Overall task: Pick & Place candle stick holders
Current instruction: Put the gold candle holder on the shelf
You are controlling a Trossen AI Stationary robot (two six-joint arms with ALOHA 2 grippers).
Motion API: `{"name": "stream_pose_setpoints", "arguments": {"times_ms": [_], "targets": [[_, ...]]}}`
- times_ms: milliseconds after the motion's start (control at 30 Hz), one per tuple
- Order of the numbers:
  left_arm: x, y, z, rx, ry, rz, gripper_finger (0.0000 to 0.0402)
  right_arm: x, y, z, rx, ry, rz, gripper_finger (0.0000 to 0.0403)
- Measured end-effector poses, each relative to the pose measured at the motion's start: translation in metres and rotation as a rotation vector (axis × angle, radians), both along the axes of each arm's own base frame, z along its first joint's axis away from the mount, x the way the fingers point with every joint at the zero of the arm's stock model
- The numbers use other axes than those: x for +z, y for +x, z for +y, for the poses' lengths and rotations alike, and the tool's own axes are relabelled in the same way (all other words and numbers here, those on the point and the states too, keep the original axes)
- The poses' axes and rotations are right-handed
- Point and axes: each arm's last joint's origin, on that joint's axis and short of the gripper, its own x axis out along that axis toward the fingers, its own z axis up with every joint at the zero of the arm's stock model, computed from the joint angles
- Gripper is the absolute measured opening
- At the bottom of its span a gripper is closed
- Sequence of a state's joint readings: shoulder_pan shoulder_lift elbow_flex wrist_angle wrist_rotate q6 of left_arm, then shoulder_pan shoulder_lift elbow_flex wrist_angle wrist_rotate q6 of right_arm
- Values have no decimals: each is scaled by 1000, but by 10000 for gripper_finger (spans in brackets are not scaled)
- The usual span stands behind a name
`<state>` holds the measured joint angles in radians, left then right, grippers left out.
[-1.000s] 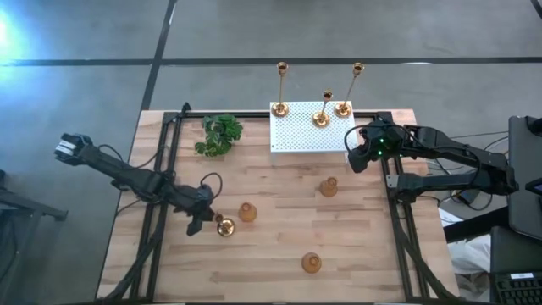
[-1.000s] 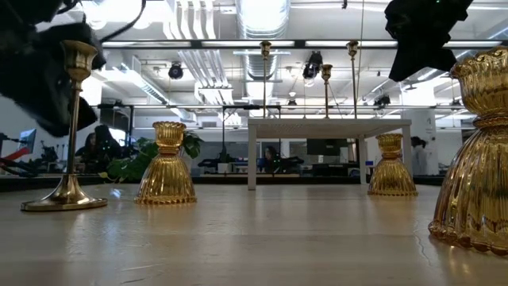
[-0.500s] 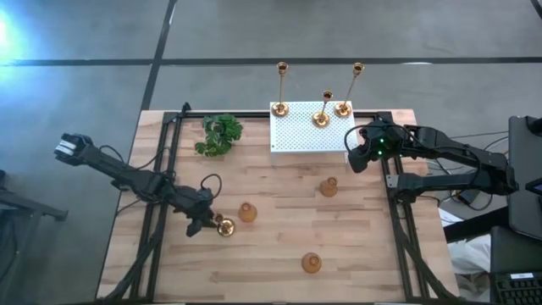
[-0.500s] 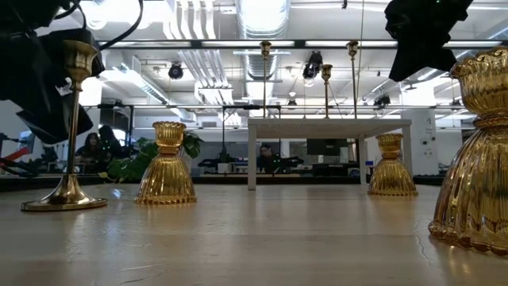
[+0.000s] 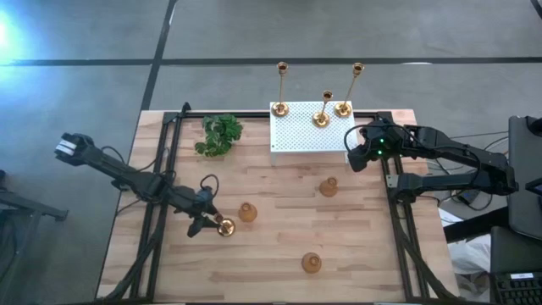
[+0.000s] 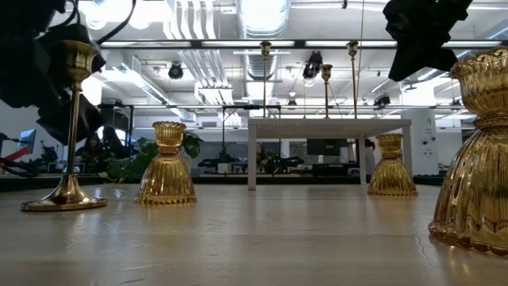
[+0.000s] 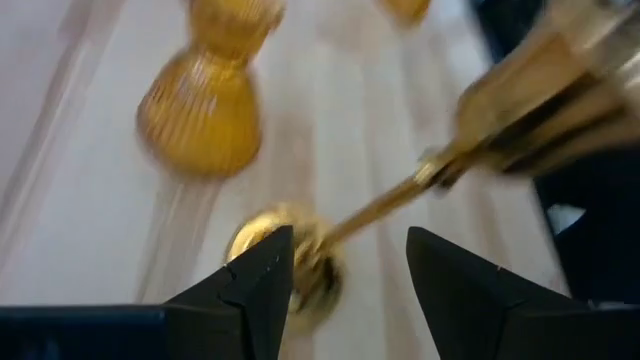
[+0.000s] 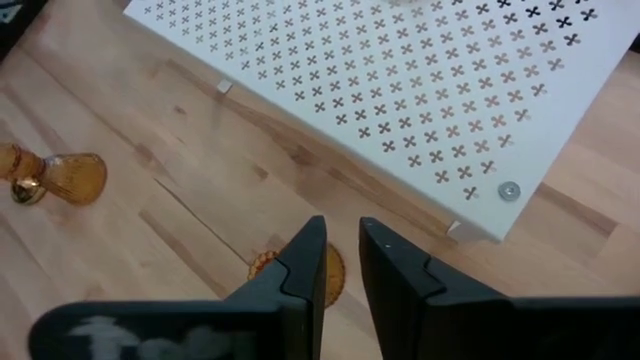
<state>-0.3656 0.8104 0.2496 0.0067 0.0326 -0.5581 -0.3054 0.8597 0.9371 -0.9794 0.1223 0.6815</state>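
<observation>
Left tool (image 5: 209, 223), fingers wide apart w/ nothing between them, sits just beside thin-stemmed candle stick holder (image 5: 225, 227) standing on bench (image 5: 279, 229) nr squat holder (image 5: 246, 212); right tool (image 5: 356, 158), fingers narrowly parted, hovers by white perforated box (image 5: 309, 135).

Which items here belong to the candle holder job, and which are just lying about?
Job: three tall holders on the white perforated box; thin-stemmed holder at the left gripper; three squat holders.
Lying about: green plant.
</observation>
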Motion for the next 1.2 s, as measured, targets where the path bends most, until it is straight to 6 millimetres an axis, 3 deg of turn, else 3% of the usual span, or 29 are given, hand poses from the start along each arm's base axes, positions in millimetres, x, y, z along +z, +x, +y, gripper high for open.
{"name": "stream_pose_setpoints", "arguments": {"times_ms": [633, 767, 967, 1200], "targets": [[-12, 9, -4, -48, 40, -123, 192, 2, 2, -1, -20, -3, -28, 52], [-12, 14, -5, -49, 34, -150, 151, 2, 2, -1, -20, -5, -28, 52], [-13, 17, -6, -46, 30, -157, 22, 2, 2, -1, -19, -9, -27, 52], [-12, 17, -5, -9, 3, -142, 19, 2, 2, -2, -16, -40, -15, 52]]}}
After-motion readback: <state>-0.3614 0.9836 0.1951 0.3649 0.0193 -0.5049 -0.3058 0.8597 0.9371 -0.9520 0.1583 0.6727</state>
